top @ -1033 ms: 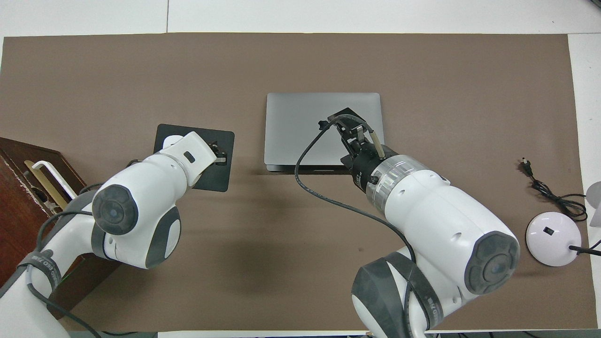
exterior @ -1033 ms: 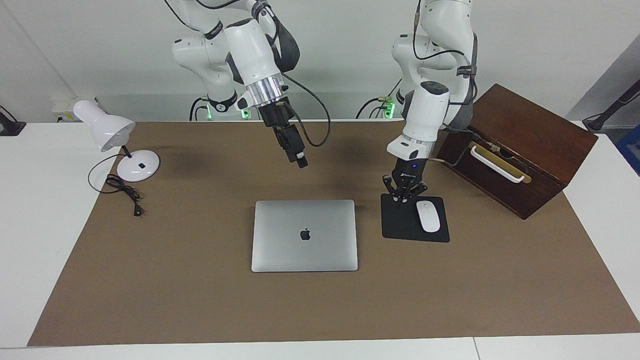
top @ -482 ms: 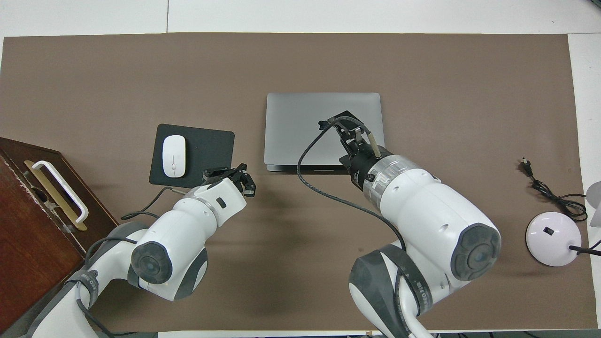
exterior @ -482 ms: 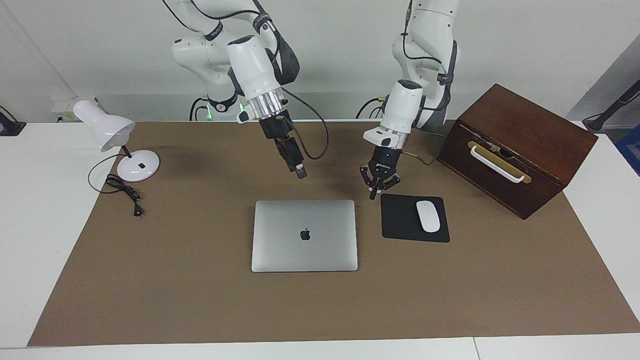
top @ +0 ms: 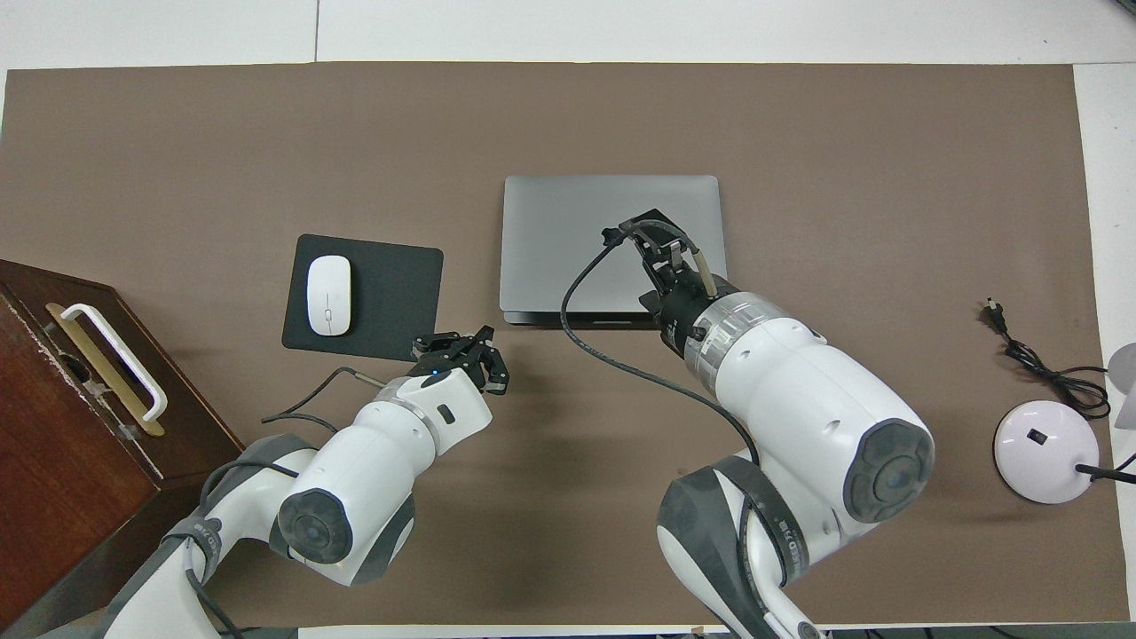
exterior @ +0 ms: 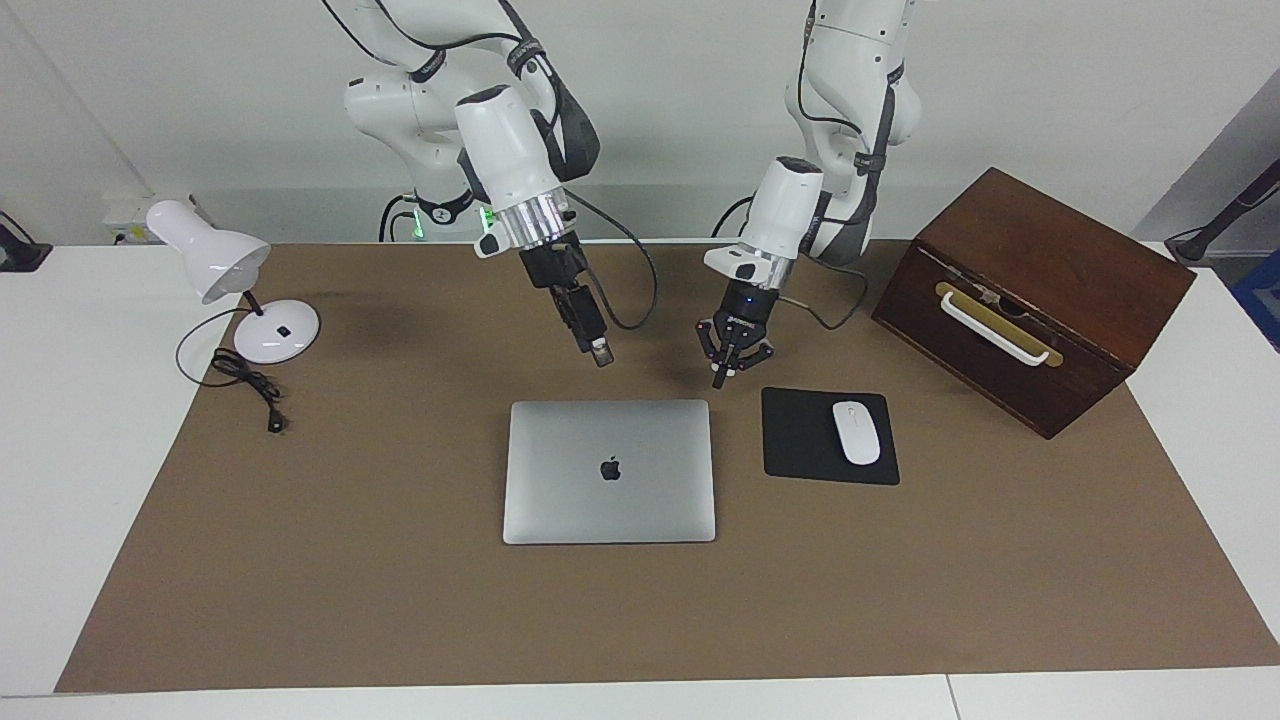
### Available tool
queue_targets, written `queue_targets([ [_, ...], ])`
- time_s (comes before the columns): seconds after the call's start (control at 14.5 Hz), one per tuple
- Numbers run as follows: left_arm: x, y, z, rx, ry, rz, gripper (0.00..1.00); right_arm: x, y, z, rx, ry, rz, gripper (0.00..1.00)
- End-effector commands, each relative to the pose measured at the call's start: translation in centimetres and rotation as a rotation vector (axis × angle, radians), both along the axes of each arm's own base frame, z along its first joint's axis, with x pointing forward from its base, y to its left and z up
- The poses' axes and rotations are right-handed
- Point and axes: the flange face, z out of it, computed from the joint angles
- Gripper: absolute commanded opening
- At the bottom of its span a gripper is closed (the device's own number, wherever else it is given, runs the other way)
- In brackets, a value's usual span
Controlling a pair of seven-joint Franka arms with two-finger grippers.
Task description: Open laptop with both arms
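Observation:
The silver-grey laptop (exterior: pixel 610 470) (top: pixel 568 231) lies shut and flat on the brown mat, apple logo up. My right gripper (exterior: pixel 598 352) (top: pixel 655 232) hangs tilted in the air over the laptop's edge nearer the robots, open, with nothing between its fingers. My left gripper (exterior: pixel 720 375) (top: pixel 461 355) hovers low over the mat by the laptop's corner toward the left arm's end, between the laptop and the mouse pad. Its fingertips meet, so it is shut and holds nothing. Neither gripper touches the laptop.
A black mouse pad (exterior: pixel 800 440) with a white mouse (exterior: pixel 856 432) lies beside the laptop. A dark wooden box (exterior: pixel 1040 290) with a white handle stands at the left arm's end. A white desk lamp (exterior: pixel 225 270) and its cable (exterior: pixel 250 385) are at the right arm's end.
My left arm swung from above the mouse pad toward the laptop, and the mouse is now uncovered. My right gripper sank slightly and stayed over the laptop's near edge.

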Motion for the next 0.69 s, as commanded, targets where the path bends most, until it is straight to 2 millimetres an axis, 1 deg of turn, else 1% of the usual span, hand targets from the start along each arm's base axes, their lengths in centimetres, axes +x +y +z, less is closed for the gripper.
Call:
queue_targets([
  [0.0,-0.1,0.0,-2.5,-0.006,-0.053,-0.019,0.00,0.0,-0.1,-1.4,0.029,-0.006,-0.020,1.00],
  [0.14,0.0,-0.1,-3.1,-0.008,-0.061,-0.024,0.00,0.2,-0.1,-1.9,0.030,-0.003,-0.021,1.00],
  [0.21,0.1,-0.5,-2.7,-0.014,-0.070,-0.028,0.00,0.3,-0.1,-2.1,0.037,-0.015,-0.023,1.00],
  [0.34,0.7,-0.6,-2.6,-0.019,-0.076,-0.023,0.00,0.6,-0.1,-2.9,0.046,-0.024,-0.027,1.00],
  [0.62,1.9,-1.5,-3.1,-0.023,-0.079,-0.020,0.00,0.9,0.1,-4.0,0.053,-0.027,-0.027,1.00],
])
